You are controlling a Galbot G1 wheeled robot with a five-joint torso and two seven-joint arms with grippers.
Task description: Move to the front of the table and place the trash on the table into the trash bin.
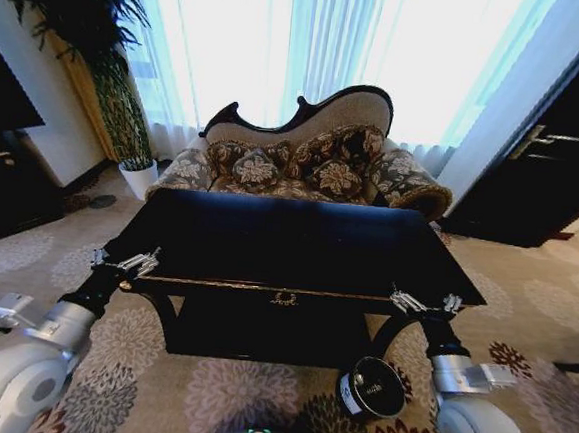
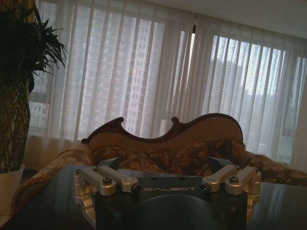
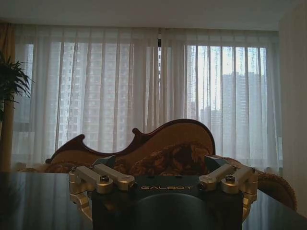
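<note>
before the sofa [image 1: 304, 158], the black table [image 1: 297, 242] stands with its gold-trimmed front edge toward the robot. left gripper [image 1: 125, 262] and right gripper [image 1: 425, 303] hover at the front corners, jaws spread wide, holding nothing. the bin [image 1: 372, 387] sits on the carpet by the right front leg.

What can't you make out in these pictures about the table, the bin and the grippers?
- Table, head view: the top is a dark glossy sheet, so small items on it can't be told.
- Trash bin, head view: its label print is too small to read, and its inside is dark.
- Left gripper and right gripper, wrist views: their housings hide part of the table top.
</note>
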